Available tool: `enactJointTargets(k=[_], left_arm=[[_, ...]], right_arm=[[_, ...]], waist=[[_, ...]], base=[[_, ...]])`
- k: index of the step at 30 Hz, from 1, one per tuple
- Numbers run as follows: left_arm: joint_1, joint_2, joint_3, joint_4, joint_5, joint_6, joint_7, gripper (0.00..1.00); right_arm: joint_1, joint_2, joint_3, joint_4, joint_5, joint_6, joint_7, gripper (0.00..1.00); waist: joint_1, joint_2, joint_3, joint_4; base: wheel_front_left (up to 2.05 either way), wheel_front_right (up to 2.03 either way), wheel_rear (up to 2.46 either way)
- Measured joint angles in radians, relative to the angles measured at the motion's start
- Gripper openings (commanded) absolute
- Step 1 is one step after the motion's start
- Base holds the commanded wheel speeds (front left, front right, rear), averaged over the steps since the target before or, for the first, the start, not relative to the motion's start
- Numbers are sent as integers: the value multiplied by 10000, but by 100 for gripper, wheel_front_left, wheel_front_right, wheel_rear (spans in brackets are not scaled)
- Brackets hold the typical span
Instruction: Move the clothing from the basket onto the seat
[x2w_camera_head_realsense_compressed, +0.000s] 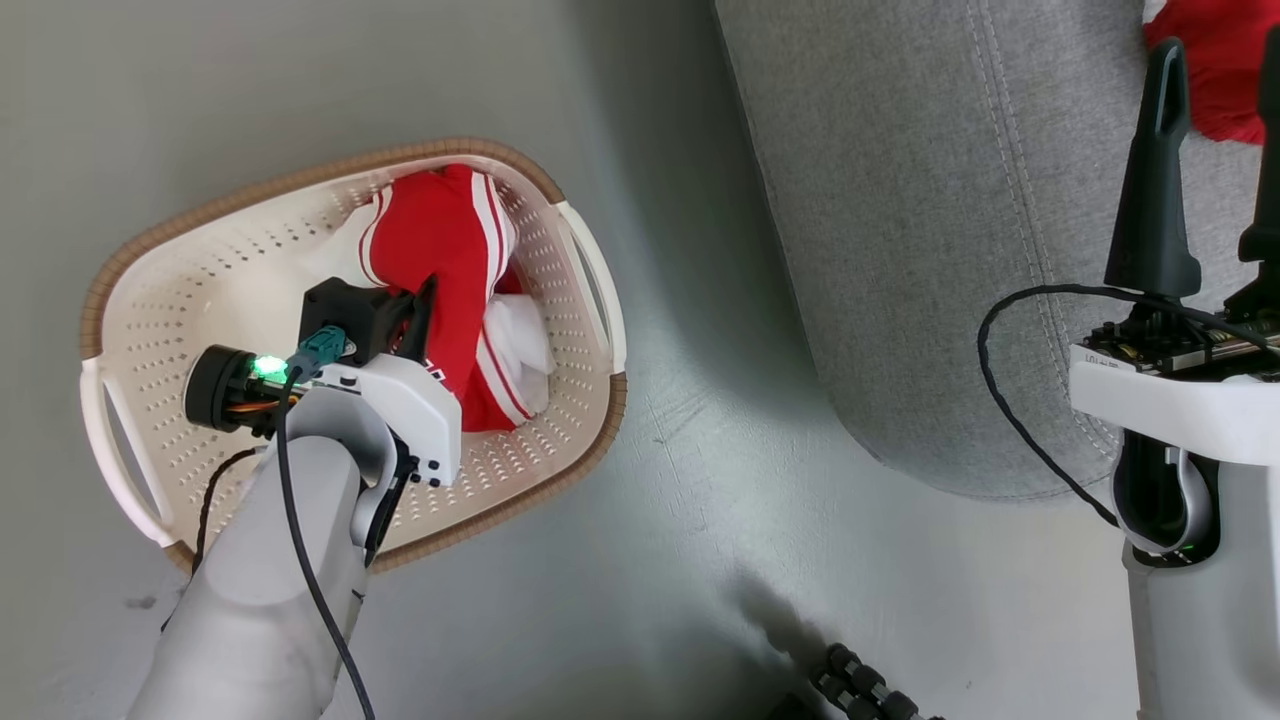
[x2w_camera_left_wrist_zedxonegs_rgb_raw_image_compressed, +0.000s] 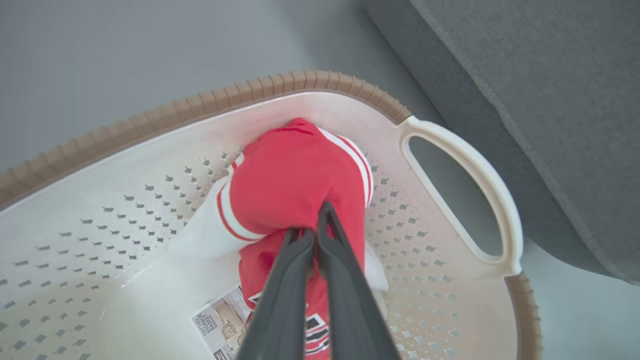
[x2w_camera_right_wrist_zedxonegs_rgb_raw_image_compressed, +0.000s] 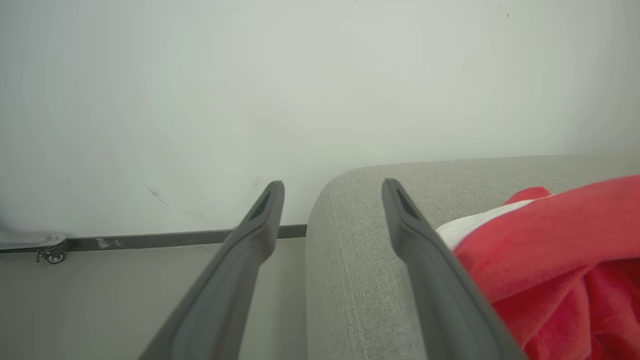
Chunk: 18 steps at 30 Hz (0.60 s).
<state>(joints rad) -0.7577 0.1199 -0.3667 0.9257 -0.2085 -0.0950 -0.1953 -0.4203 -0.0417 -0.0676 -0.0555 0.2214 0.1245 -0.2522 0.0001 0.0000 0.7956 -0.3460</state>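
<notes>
Left wrist view: inside the basket (x2w_camera_left_wrist_zedxonegs_rgb_raw_image_compressed: 150, 125), the left gripper (x2w_camera_left_wrist_zedxonegs_rgb_raw_image_compressed: 314, 226) pinches red clothing (x2w_camera_left_wrist_zedxonegs_rgb_raw_image_compressed: 290, 185) bunched around its tips.

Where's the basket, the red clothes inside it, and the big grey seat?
basket (x2w_camera_left_wrist_zedxonegs_rgb_raw_image_compressed: 310, 81), left wrist view, on its brown rim.
red clothes (x2w_camera_left_wrist_zedxonegs_rgb_raw_image_compressed: 295, 185), left wrist view, on the bunched red middle.
seat (x2w_camera_head_realsense_compressed: 900, 250), head view, on its grey fabric top.

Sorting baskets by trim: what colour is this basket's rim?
The rim is brown and ribbed, on the cream-white basket; clearest in the left wrist view.
</notes>
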Motion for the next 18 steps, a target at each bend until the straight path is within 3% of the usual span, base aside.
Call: enactJointTargets(k=[18], left_arm=[[825,117,236,-1127,-4,560,-441,0]], right_arm=[[20,-10,107,355,-539,0,-2,100]], waist=[[0,0,-1217,498]], base=[[0,0,0]])
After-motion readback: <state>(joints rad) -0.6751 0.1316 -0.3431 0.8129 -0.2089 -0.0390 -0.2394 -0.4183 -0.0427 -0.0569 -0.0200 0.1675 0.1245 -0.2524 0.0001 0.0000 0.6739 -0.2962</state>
